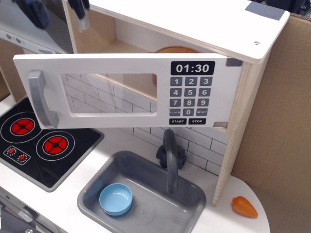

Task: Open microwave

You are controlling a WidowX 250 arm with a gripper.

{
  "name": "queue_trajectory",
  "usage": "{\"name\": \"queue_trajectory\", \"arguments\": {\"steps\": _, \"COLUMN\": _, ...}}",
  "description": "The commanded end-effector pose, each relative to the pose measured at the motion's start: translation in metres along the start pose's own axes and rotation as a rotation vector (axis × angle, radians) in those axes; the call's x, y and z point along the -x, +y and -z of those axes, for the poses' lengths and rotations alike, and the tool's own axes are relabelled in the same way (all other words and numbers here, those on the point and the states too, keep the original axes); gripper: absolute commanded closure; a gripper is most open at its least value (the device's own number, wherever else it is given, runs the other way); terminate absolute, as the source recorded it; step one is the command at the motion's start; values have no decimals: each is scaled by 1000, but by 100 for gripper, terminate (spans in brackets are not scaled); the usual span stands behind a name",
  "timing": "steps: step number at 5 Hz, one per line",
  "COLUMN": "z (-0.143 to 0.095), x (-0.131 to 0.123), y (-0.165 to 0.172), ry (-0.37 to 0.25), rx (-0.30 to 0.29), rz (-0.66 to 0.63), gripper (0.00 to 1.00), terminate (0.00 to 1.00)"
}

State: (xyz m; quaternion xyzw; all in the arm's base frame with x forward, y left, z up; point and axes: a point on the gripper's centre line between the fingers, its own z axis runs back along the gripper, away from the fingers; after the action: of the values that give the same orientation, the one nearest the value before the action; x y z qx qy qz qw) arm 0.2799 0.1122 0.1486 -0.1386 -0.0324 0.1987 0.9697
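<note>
The white wooden microwave stands at the top of the toy kitchen. Its door hangs swung out to the front, hinged at the right, so the wooden inside shows behind it. The grey bar handle is on the door's left end, and the black clock and keypad are on its right. An orange thing lies inside, mostly hidden by the door. My gripper is at the top left edge, above the door and apart from the handle. Only its two dark fingertips show, spread and empty.
A black stovetop with red burners lies lower left. A grey sink holds a blue bowl, with a dark faucet behind it. An orange toy carrot lies on the counter at right. A cardboard wall stands at right.
</note>
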Motion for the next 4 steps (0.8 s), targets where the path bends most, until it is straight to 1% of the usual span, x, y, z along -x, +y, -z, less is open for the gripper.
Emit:
{"name": "queue_trajectory", "arguments": {"steps": 1, "z": 40, "x": 16, "y": 24, "ry": -59, "rx": -234, "rz": 59, "gripper": 0, "terminate": 0}}
{"name": "queue_trajectory", "arguments": {"steps": 2, "z": 57, "x": 36, "y": 18, "ry": 27, "rx": -275, "rz": 100, "gripper": 0, "terminate": 0}}
{"name": "queue_trajectory", "arguments": {"steps": 3, "z": 64, "x": 56, "y": -3, "ry": 106, "rx": -256, "rz": 148, "gripper": 0, "terminate": 0}}
{"name": "queue_trajectory", "arguments": {"steps": 4, "z": 81, "x": 77, "y": -29, "ry": 166, "rx": -262, "rz": 207, "gripper": 0, "terminate": 0}}
